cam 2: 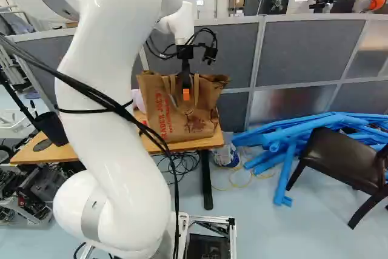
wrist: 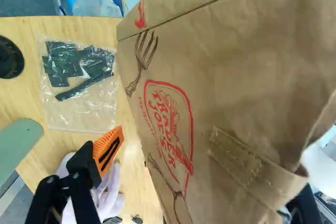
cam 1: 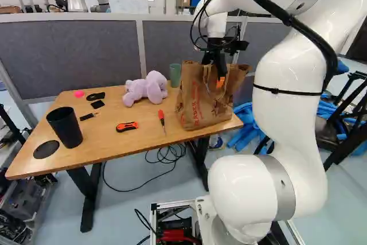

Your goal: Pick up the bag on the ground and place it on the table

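Left base view: The bag [cam 1: 198, 101] stands upright on the table [cam 1: 109, 142], near its end, under the claw [cam 1: 220, 77]. Brown paper, red print, creased walls, crumpled rim.

Right base view: One orange pad [cam 2: 186, 94] shows against the bag's upper part, by the handles.

Wrist view: The claw is spread wide; the bag lies between its fingers, apart from the visible orange pad. A handle [wrist: 252, 166] runs toward the other finger; contact cannot be determined. Placement appears complete. Withdraw upward; the handle may snag.

Red txt [wrist: 167, 129] on brn paper bag [cam 1: 198, 104] reads "TRADER JOE'S".
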